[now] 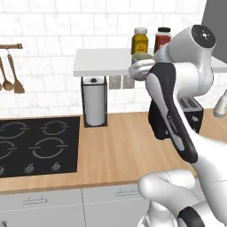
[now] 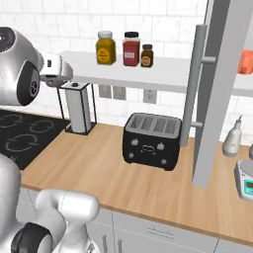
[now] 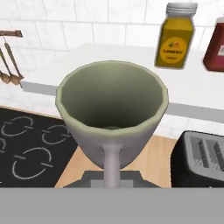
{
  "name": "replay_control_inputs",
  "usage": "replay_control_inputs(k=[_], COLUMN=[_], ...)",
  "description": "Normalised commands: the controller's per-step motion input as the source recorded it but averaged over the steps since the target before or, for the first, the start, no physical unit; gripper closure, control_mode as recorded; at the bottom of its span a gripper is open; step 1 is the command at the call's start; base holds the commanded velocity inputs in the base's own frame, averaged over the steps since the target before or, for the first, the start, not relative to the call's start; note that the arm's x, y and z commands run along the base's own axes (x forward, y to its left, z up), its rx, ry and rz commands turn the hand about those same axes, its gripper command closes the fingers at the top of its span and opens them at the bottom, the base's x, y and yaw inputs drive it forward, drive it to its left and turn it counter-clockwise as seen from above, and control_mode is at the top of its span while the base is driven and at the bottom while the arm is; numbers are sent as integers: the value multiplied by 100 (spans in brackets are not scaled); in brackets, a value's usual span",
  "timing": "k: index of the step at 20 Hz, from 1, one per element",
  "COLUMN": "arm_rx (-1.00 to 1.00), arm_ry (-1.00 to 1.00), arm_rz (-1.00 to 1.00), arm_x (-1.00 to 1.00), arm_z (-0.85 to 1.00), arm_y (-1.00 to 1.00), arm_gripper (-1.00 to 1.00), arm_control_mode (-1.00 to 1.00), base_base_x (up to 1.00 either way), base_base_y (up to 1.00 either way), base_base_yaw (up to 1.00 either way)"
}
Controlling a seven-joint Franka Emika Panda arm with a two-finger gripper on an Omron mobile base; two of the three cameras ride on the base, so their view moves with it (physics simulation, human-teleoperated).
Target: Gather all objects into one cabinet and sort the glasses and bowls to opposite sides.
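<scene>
Grey cup (image 3: 113, 114) upright, close before end effector, beside white shelf (image 3: 131, 83).

We see a white tiled wall (image 1: 53, 26) behind a wooden counter (image 1: 111, 146). A black stovetop (image 1: 37, 146) is set in its left part, with wooden spoons (image 1: 11, 73) hanging above. A paper towel holder (image 1: 94, 102) stands under a white shelf (image 2: 163, 71) carrying yellow (image 2: 105, 48), red (image 2: 131, 49) and brown jars (image 2: 147, 55). A black toaster (image 2: 150, 141) sits mid-counter; grey-white drawers (image 1: 66, 206) run below.
</scene>
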Motion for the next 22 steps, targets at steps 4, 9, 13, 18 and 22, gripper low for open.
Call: replay_control_inputs(k=[4, 9, 13, 18, 22], arm_rx=[0, 1, 0, 0, 0], arm_ry=[0, 0, 0, 0, 0], arm_rz=[0, 0, -1, 0, 0], arm_x=[-100, -82, -7, -7, 0], arm_z=[0, 0, 0, 0, 0], arm_y=[-14, -31, -9, 0, 0], arm_gripper=[100, 100, 100, 100, 100], arm_control_mode=[-100, -100, -100, 100, 100], base_base_x=[0, 0, 0, -16, -100], base_base_y=[0, 0, 0, -3, -18], base_base_yaw=[0, 0, 0, -1, -4])
